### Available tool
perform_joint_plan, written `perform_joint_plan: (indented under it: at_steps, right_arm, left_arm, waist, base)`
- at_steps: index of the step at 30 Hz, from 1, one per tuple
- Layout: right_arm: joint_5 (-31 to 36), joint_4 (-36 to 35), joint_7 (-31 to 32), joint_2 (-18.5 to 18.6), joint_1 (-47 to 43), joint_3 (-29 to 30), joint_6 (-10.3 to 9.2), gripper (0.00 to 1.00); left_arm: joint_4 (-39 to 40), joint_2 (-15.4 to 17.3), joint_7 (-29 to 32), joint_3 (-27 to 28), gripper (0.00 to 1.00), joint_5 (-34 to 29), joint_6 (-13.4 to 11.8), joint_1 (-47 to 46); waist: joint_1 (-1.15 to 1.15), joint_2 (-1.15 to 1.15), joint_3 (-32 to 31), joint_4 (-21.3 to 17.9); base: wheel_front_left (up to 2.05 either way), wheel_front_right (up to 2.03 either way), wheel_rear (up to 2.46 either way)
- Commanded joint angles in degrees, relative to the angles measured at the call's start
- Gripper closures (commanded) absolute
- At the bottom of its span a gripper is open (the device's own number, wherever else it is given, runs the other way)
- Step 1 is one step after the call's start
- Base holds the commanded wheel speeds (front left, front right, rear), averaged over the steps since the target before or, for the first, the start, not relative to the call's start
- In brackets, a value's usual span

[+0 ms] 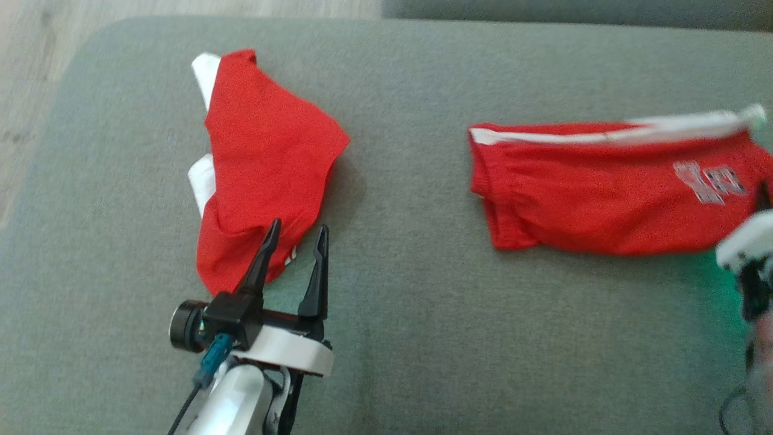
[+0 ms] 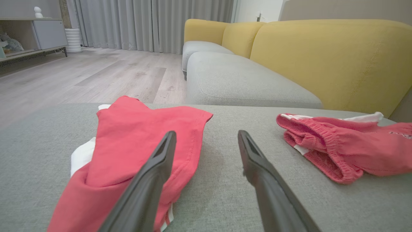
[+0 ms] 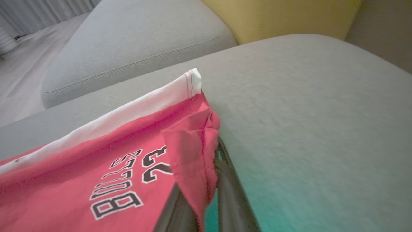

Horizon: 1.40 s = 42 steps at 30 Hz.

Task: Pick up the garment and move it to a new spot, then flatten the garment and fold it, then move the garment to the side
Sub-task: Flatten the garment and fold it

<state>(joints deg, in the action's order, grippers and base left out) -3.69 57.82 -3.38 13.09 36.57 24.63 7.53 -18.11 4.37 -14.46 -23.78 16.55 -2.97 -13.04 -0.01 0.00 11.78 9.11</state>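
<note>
Well along, I judge: the right tool (image 3: 209, 167) is clamped on a hem corner of the shorts (image 1: 592, 199), which lie flat, folded in half lengthwise, at the right of the cushion (image 1: 410, 338); the rest of the folding and the move to the side are left; the left tool (image 1: 299, 228) gapes beside a crumpled top (image 1: 266, 157); soft red jersey, white trim, gathered waistband, grey woven cushion.

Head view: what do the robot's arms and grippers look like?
The left gripper has two long black fingers tapering to points, on a black block with a black cylinder at one side. Below come a white bracket and a pale, glossy forearm. A teal plug carries a dark cable. The right arm is blurred: white casing, dark parts beneath.
</note>
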Motion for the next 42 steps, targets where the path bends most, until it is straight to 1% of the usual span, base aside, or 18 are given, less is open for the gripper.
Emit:
perform_joint_plan:
  at_steps: [1, 7, 11, 15, 19, 24, 29, 32, 37, 42]
  right_arm:
    - [-0.2, -3.0, -0.7, 0.9, -1.5, -0.3, -0.04, 1.00]
    - [-0.4, -9.2, -0.6, 0.2, -9.4, 5.4, -0.04, 1.00]
    - [0.8, -13.3, 0.5, -1.7, -12.8, 9.6, -0.04, 1.00]
    - [1.3, -17.9, 0.6, -4.6, -14.8, 10.8, -0.04, 1.00]
    - [0.9, -19.6, 0.5, -6.1, -15.3, 9.9, -0.04, 1.00]
    - [-3.6, -21.7, -1.2, -7.9, -16.4, 5.0, -0.04, 1.00]
    - [-10.0, -23.6, -3.3, -8.8, -18.3, -2.1, -0.04, 1.00]
    - [-13.3, -24.7, -4.1, -9.2, -18.6, -6.3, -0.04, 1.00]
    - [-17.9, -26.8, -5.5, -9.3, -18.8, -15.3, -0.04, 1.00]
    - [-20.3, -27.2, -6.1, -8.4, -18.1, -22.1, -0.04, 1.00]
  left_arm:
    - [1.5, 0.6, -0.5, 2.5, 0.00, -0.5, 0.1, -0.5]
    - [1.2, 0.7, -0.5, 2.7, 0.00, -0.3, 0.6, 1.5]
    - [1.5, 1.0, -0.5, 2.8, 0.00, -0.4, 0.7, 2.0]
    - [1.4, 1.4, -0.5, 2.8, 0.00, -0.5, 0.6, 3.1]
    - [1.2, 1.6, -0.5, 2.6, 0.00, -0.5, 0.6, 3.5]
    - [0.9, 2.1, -0.5, 2.7, 0.00, -0.1, 0.2, 4.9]
    - [1.4, 2.8, 0.0, 3.0, 0.00, 0.4, -0.2, 6.1]
    - [2.1, 3.3, 0.5, 3.2, 0.00, 0.6, -0.5, 6.6]
    - [3.3, 4.0, 1.4, 3.0, 0.00, 0.8, -0.7, 7.1]
    - [4.5, 4.4, 2.2, 2.8, 0.00, 0.7, -1.1, 7.3]
  waist:
    - [0.01, 0.00, -2.0, -1.6]
    - [0.01, 0.00, -4.4, -2.6]
    - [0.01, 0.00, -4.9, -2.5]
    - [0.01, 0.00, -6.1, -2.4]
    - [0.01, 0.00, -7.1, -2.1]
    - [0.01, 0.00, -10.3, -1.8]
    - [0.01, 0.00, -13.1, -1.0]
    - [0.01, 0.00, -13.7, -0.5]
    - [0.01, 0.00, -14.0, 0.3]
    - [0.01, 0.00, -13.5, 1.7]
  base:
    - [0.00, 0.00, 0.00]
    - [0.00, 0.00, 0.00]
    - [0.00, 0.00, 0.00]
    - [0.00, 0.00, 0.00]
    - [0.00, 0.00, 0.00]
    - [0.00, 0.00, 0.00]
    - [0.00, 0.00, 0.00]
    - [0.00, 0.00, 0.00]
    - [0.00, 0.00, 0.00]
    - [0.00, 0.00, 0.00]
